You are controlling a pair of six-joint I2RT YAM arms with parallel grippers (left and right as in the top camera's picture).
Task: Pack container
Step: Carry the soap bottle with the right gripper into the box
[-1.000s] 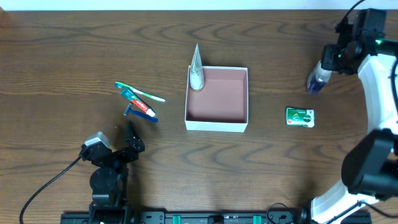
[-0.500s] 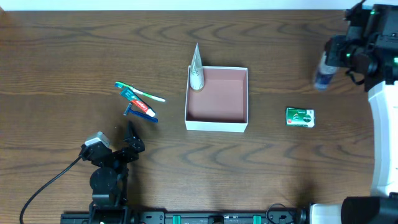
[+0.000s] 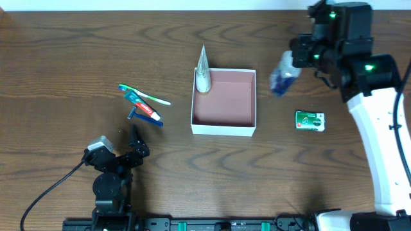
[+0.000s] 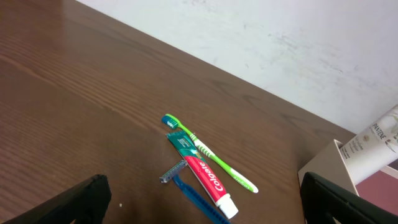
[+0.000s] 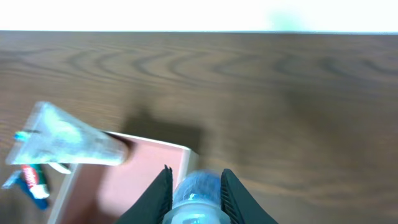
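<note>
Bottle [image 3: 282,73] clenched in right jaws neared white, reddish-lined container [image 3: 223,129]; left jaws stayed open.

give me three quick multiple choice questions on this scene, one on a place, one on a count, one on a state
1. Where is the green packet?
A. right of the box
B. inside the box
C. left of the box

2. How many items lie together left of the box?
A. one
B. three
C. five

3. The right gripper is
A. open and empty
B. shut on a bottle
C. out of view

Answers:
1 A, the packet lies apart from the box, off its right wall.
2 B, a toothbrush, toothpaste and razor lie there.
3 B, both fingers press the bottle's sides in the right wrist view.
</note>
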